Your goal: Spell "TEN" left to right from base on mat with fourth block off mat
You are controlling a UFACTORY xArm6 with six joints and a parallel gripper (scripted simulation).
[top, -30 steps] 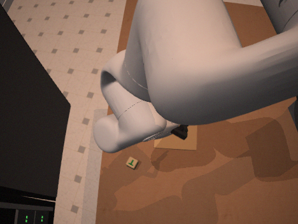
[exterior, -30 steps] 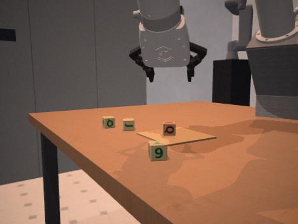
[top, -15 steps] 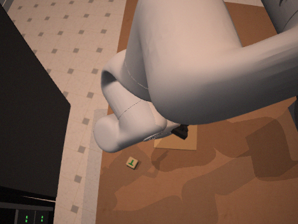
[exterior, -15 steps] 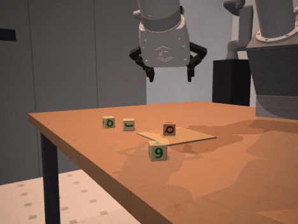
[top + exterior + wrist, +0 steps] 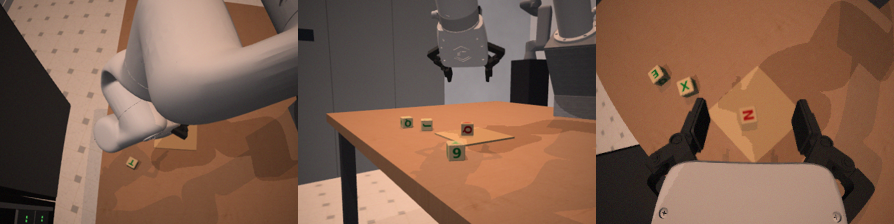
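My gripper (image 5: 467, 76) is open and empty, high above the table and over the tan mat (image 5: 475, 136). In the wrist view the fingers frame the mat (image 5: 752, 119). The block with a red N (image 5: 748, 115) (image 5: 467, 128) lies on the mat, near the middle. The E block (image 5: 657, 74) (image 5: 406, 121) and the X block (image 5: 685, 86) (image 5: 426, 124) lie side by side off the mat, on the table. The T block (image 5: 132, 163) (image 5: 455, 151) lies alone off the mat near the table's edge. It is out of the wrist view.
The arm's big links (image 5: 197, 63) hide most of the table in the top view; only a strip of the mat (image 5: 178, 141) shows. The robot's base (image 5: 573, 63) stands at the right. A dark cabinet (image 5: 28, 121) stands on the floor beside the table.
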